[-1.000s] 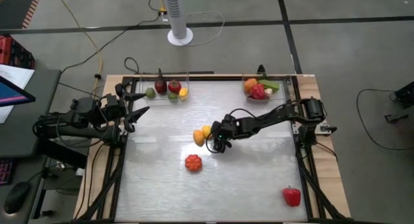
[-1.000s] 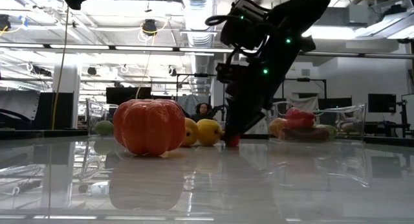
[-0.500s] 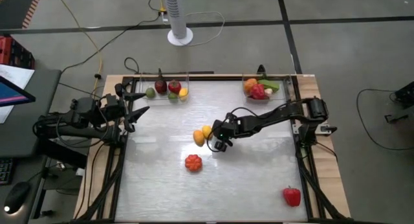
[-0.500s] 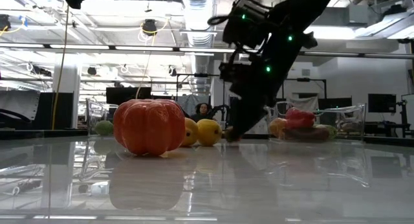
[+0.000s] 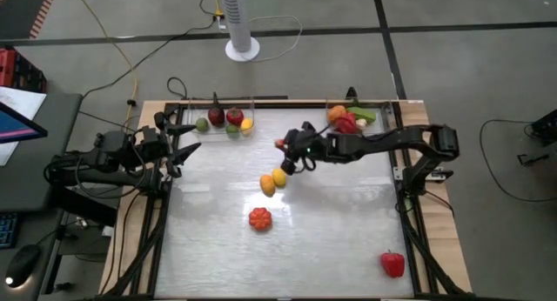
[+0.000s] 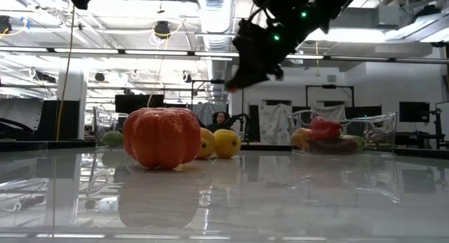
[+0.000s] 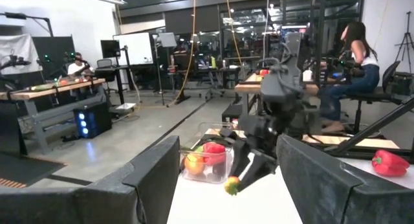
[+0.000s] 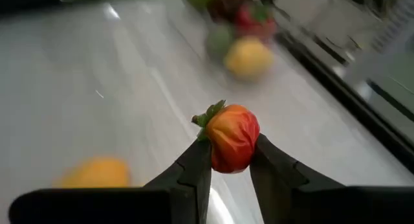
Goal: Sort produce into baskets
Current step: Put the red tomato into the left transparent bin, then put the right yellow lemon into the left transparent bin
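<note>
Gripping a small red-orange fruit [image 8: 233,138] between its fingertips, the right claw [image 5: 285,144] hangs above the counter [image 5: 331,240] between both baskets; left claw [image 5: 187,140] open at the edge.

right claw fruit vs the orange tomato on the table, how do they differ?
The small red-orange fruit is pinched in the right claw above the table; the orange tomato sits on it. The fruit is smooth with a green stem; the tomato is ribbed and bigger. Neither is in a basket.
</note>
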Robot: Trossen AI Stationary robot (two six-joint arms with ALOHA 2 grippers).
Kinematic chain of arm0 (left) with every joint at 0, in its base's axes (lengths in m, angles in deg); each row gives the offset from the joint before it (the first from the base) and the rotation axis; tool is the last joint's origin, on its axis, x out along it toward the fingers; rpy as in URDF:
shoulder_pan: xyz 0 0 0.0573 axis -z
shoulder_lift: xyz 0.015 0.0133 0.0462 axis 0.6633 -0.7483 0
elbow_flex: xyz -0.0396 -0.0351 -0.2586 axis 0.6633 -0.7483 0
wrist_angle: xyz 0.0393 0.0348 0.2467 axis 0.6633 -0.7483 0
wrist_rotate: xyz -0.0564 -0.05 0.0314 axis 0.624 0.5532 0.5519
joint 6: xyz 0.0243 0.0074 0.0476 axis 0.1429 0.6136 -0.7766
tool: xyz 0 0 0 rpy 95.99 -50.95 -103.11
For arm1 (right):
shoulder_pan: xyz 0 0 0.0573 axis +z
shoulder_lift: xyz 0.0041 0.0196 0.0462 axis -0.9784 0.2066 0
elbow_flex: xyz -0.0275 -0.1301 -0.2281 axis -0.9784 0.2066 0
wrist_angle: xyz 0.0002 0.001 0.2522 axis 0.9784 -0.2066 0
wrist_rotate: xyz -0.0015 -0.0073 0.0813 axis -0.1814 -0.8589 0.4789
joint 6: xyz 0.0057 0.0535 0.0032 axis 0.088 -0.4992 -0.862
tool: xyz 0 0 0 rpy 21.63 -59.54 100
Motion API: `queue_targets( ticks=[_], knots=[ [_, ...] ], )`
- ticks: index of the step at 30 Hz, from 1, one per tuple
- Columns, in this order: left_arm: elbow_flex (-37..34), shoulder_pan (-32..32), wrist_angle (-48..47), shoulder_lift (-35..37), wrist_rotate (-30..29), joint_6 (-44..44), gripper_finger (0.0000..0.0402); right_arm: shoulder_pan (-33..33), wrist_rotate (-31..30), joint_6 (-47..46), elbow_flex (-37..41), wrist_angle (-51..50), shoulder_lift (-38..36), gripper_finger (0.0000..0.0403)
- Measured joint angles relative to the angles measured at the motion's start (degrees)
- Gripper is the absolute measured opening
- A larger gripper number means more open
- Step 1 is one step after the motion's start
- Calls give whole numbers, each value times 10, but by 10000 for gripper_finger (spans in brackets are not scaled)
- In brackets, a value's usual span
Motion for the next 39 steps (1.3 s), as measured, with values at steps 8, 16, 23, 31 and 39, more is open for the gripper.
queue_targets(
  ticks=[8, 16, 23, 31, 39],
  knots=[
    [0, 0, 2, 0, -1, 0, 245, -51, 79, 28, -103, 11, 84, 122],
    [0, 0, 3, 0, -1, -3, 245, -88, 106, 79, -337, -110, 207, 123],
    [0, 0, 0, 0, 0, -11, 245, -109, 152, 112, -503, -148, 308, 160],
    [0, 0, 0, 0, -15, -29, 245, -124, 182, 107, -586, -268, 355, 284],
    [0, 0, 3, 0, -24, -54, 245, -79, 171, 105, -581, -486, 317, 310]
  ],
)
